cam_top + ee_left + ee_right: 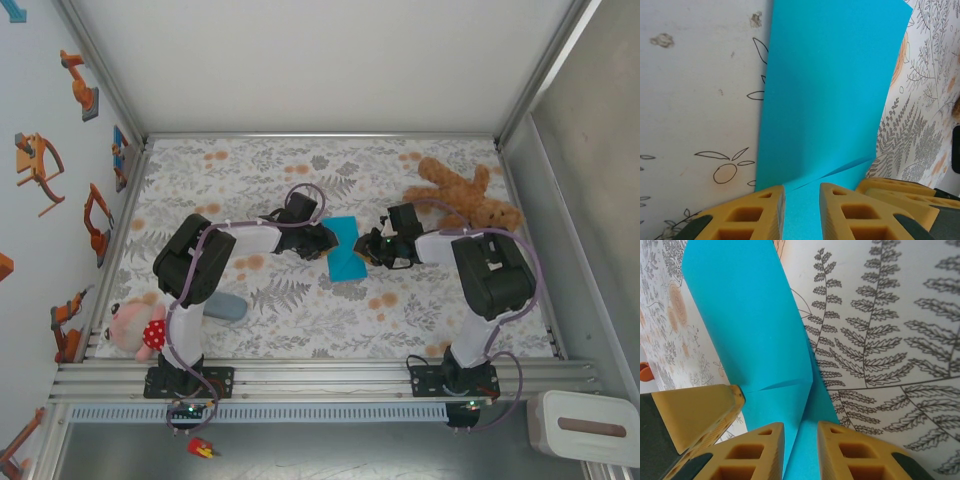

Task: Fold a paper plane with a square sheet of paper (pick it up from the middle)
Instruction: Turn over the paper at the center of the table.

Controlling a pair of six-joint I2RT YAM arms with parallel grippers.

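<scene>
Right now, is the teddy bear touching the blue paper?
Apart. The top view shows flowered tablecloth between the teddy bear and the square sheet of paper.

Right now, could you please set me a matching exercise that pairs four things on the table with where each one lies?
Things:
1 turquoise paper
2 brown teddy bear
3 pink plush toy
4 grey-blue case

Places:
A far right corner
B near left corner
C centre of the table
D near side, just right of the left arm in the top view

Pairs: 1-C, 2-A, 3-B, 4-D
</scene>
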